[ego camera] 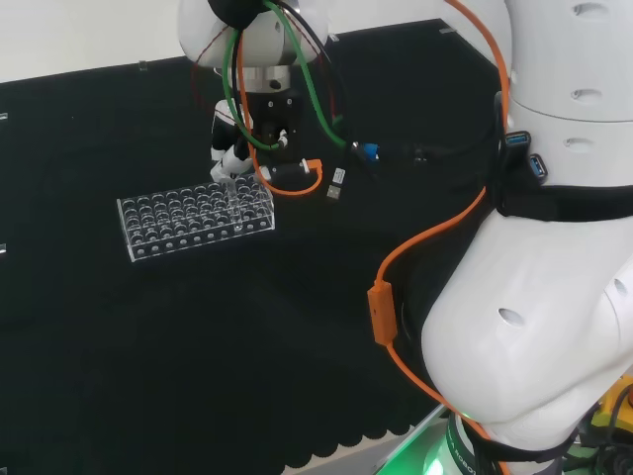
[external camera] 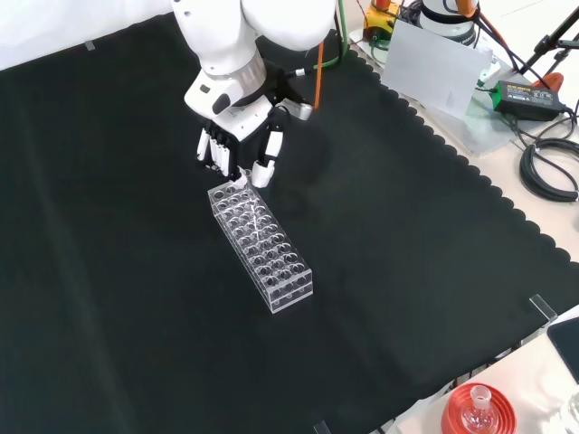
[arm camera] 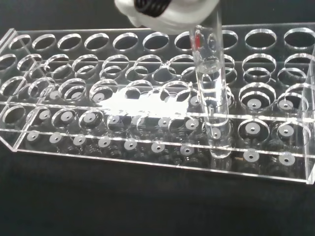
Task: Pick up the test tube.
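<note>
While your hand [external camera: 237, 145] hovers at the clear rack's [external camera: 271, 253] far end, fingers hanging nearly straight, a test tube is gripped.
Your wrist view clearly reveals the test tube [arm camera: 213, 93] upright in the rack; bare black cloth [external camera: 109, 271] surrounds it.

Even, bright overhead light in all views; the black cloth [external camera: 136, 271] soaks it up, shadows barely visible. Wrist view: white glare patch on the clear rack [arm camera: 147, 105], highlights along the test tube [arm camera: 212, 98], blurred white part of the hand [arm camera: 162, 12] close to the lens. Green glow at head view's lower edge
</note>
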